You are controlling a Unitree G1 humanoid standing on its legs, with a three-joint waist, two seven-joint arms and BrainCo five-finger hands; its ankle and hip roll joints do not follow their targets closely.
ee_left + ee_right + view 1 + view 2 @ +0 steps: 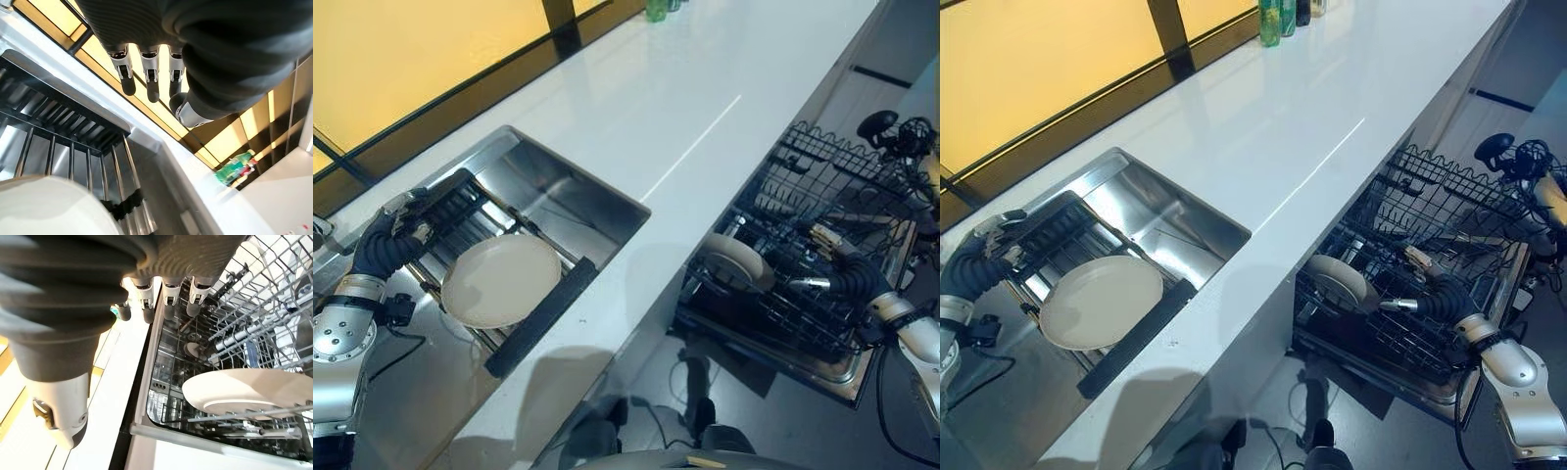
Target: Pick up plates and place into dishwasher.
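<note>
- White countertop (675,108) runs between the two work areas you have: the steel sink (573,191) on the robot's left and the open dishwasher rack (822,245) on its right.
- Dark drying rack (484,245) spans the sink, and the cream plate on the rack (501,279) lies flat on it, face up (being round, it offers you no long axis to line up with).
- A second cream plate (736,259) already stands on edge in the dishwasher rack's front corner.
- Your left hand (396,233) is far the nearer one: it rests at the drying rack's far-left end, fingers loosely extended and holding nothing, with the plate just beside it toward the robot's right and nearer the counter edge.
- Your right hand (1420,289) hovers above the dishwasher rack, fingers relaxed and empty, beside the racked plate.
- Green bottles (1278,18) stand at the counter's far end; no writing on them can be read.
</note>
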